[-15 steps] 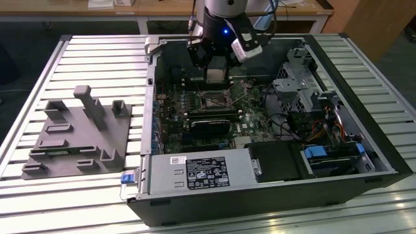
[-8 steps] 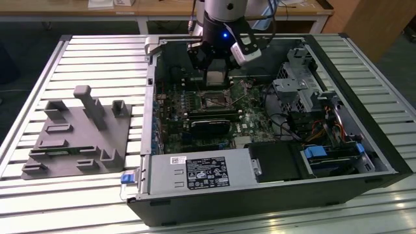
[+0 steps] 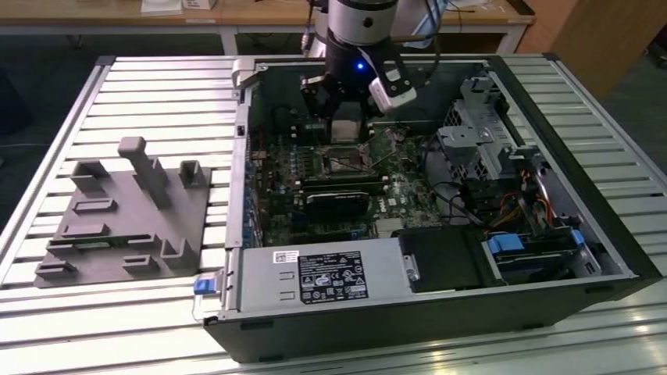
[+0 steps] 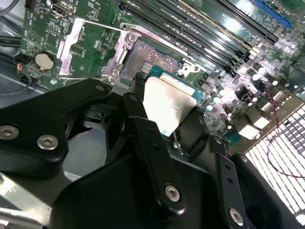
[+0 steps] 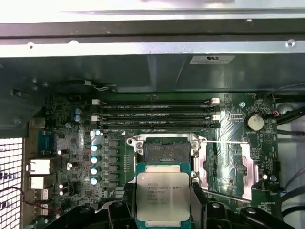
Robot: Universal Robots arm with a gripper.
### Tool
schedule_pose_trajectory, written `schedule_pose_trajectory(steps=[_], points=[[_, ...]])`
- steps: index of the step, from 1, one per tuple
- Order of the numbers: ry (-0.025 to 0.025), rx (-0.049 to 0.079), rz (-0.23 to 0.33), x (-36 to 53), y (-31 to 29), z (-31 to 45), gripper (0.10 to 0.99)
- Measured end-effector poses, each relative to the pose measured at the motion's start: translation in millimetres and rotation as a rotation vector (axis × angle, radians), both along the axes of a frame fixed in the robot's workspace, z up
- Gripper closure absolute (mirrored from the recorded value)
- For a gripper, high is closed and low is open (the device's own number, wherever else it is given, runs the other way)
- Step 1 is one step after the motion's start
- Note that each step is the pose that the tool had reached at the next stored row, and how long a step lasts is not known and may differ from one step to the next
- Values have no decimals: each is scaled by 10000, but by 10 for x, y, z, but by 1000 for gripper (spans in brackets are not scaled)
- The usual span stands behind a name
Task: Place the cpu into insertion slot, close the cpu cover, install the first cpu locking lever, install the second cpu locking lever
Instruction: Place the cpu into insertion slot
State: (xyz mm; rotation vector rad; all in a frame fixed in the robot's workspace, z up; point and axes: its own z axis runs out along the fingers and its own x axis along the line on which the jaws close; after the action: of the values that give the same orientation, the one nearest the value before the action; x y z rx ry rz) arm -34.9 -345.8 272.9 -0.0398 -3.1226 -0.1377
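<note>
1. First wrist view: the gripper (image 5: 163,191) is seen clamped on the cpu (image 5: 163,202). A dark finger (image 5: 128,202) is pressed to each side edge, and the jaws are parted only by the chip's width.
2. The cpu is held with its silvery top toward the camera, over the near edge of the insertion slot (image 5: 164,151). It is not seated, and contact with the rim cannot be told.
3. Counted: one cpu, one insertion slot, one cpu cover (image 5: 228,167). The cover stands open and tilted just beside the slot.
4. Second wrist view: the chip is seen tilted between the fingers.
5. Long black memory slots (image 5: 157,109) are noted beyond the slot, one coin cell (image 5: 254,121) near the cover, and a column of blue-topped capacitors (image 5: 94,160) on the slot's other side.
6. Exterior view: the arm is lowered into an open computer case (image 3: 417,328) set on a slatted table (image 3: 146,94). A grey fixture (image 3: 125,211) is seen at the exterior view's left.
</note>
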Motion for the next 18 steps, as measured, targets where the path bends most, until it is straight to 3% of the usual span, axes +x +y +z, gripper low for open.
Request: schedule_pose_trajectory(steps=[18], points=[[0, -105, 18, 93, 84, -263, 549]])
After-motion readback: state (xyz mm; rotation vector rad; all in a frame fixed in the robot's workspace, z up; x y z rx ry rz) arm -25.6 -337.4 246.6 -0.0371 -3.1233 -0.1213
